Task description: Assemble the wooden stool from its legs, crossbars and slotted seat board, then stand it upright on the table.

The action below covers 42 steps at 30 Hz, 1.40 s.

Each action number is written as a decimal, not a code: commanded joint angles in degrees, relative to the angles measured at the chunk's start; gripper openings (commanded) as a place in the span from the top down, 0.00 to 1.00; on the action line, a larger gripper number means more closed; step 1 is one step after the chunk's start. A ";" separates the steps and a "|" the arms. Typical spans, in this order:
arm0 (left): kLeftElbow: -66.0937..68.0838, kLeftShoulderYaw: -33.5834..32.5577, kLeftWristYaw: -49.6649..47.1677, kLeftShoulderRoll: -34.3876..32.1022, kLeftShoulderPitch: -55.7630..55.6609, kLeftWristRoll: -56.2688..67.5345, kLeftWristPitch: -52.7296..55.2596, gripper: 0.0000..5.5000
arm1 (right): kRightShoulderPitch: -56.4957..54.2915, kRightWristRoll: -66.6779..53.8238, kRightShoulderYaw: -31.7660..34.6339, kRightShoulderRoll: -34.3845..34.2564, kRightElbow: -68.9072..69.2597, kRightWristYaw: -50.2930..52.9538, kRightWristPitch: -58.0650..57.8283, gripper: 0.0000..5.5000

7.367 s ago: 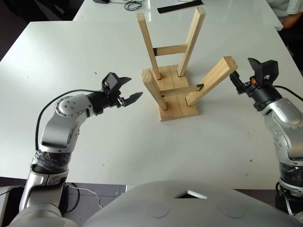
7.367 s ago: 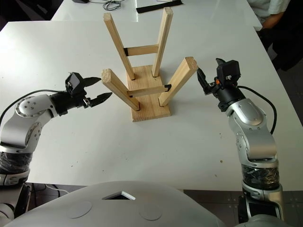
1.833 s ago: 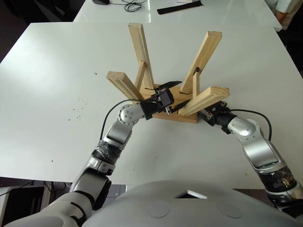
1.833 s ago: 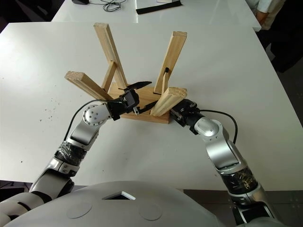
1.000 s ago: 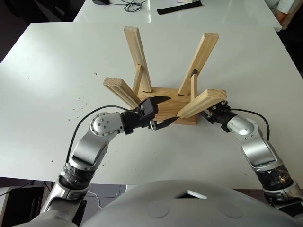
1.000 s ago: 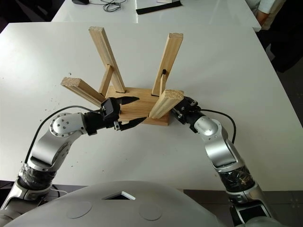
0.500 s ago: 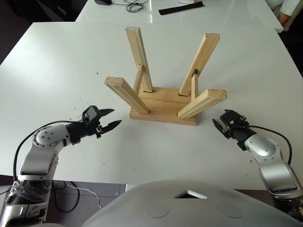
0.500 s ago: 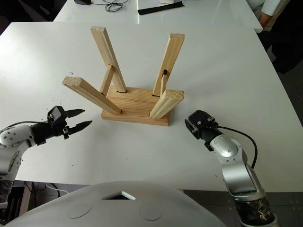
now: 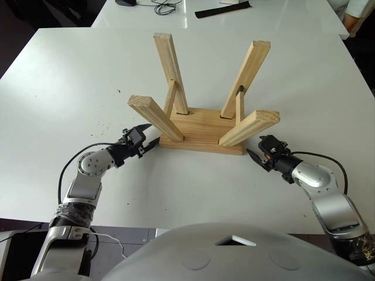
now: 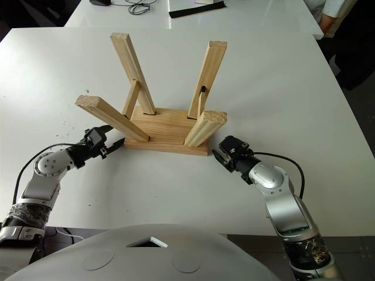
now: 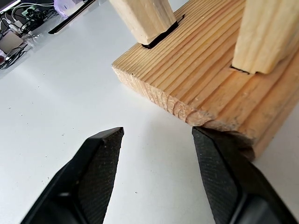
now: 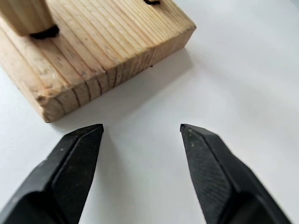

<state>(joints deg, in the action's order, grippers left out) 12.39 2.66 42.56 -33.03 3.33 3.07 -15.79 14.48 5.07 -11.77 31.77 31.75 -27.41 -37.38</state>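
Your pale wooden stool (image 9: 202, 126) sits upside down at the middle of the white counter (image 9: 70, 76), legs up, while your left pincer (image 9: 149, 134) and right pincer (image 9: 256, 147), both spread apart and empty, flank its near corners, likely ready to flip it.

Assembled wooden stool (image 9: 202, 126) upside down on table, legs splayed upward.

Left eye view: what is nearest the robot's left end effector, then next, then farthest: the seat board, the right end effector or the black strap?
From the left end effector:
1. Seat board, right beside it.
2. Right end effector, across the board.
3. Black strap, away on the far table.
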 commanded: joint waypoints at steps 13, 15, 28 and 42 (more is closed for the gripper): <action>-24.11 1.44 7.50 -5.84 10.46 11.80 16.13 0.50 | 4.42 -8.72 3.51 -0.27 13.91 -4.12 -6.69 0.44; -30.39 -0.49 7.92 -7.10 11.61 17.03 22.57 0.50 | 5.35 -12.85 7.10 -0.98 18.97 -5.44 -9.89 0.44; -48.74 -16.32 10.93 -16.92 14.37 40.13 46.86 0.50 | 3.72 -37.87 26.27 5.91 28.23 -8.08 -17.35 0.44; -26.67 -10.46 17.30 -18.48 11.38 20.76 31.95 0.50 | 8.53 -37.21 25.89 12.54 22.70 -6.87 -15.24 0.44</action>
<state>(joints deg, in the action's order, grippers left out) -22.79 -11.88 59.16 -52.11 15.10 31.29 22.98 20.69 -31.45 16.06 42.62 57.29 -30.48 -53.97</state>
